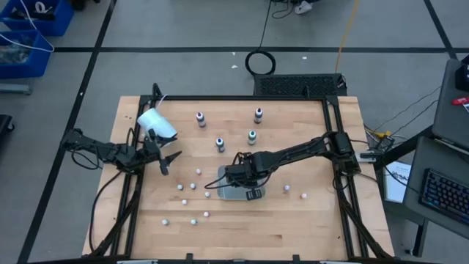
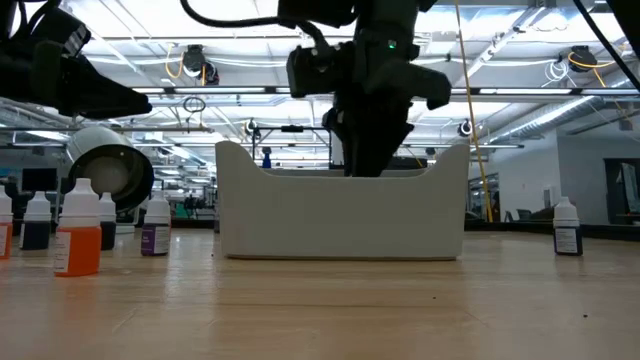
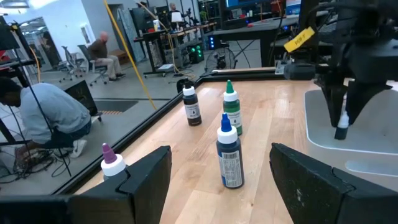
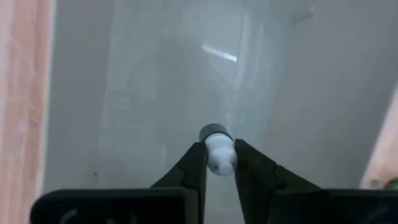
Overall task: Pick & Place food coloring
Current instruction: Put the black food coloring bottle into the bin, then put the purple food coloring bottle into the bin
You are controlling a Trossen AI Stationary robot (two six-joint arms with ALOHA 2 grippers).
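**White tray, one bottle held over it**

Wooden planks make up the table (image 1: 308,220), and a shallow white tray (image 1: 236,192) sits near its middle, toward the near edge. The right gripper (image 4: 219,163) hangs over that tray, its two dark fingers pinched on the pale cap of a small bottle (image 4: 217,150) — the bottle hangs below the fingers, above the tray's pale floor. From table height the right arm comes down behind the tray's front wall (image 2: 340,215), so the bottle itself is hidden there.

Four more food coloring bottles stand upright on the boards beyond the tray, well apart from one another: a pink-tinted one (image 1: 200,119) at the far left, a dark one (image 1: 258,115) at the far right, a blue one (image 1: 220,144) nearer on the left, and a green one (image 1: 252,137) nearer on the right. None touches the tray.

The left gripper (image 1: 165,163) waits at the table's left side, just beside a large white cup (image 1: 157,123) lying on its side — its fingers stand wide apart and hold nothing. Small white-capped bottles stand scattered over the near half of the table. Past the table's edge, a person in a grey top (image 3: 53,118) bends low.
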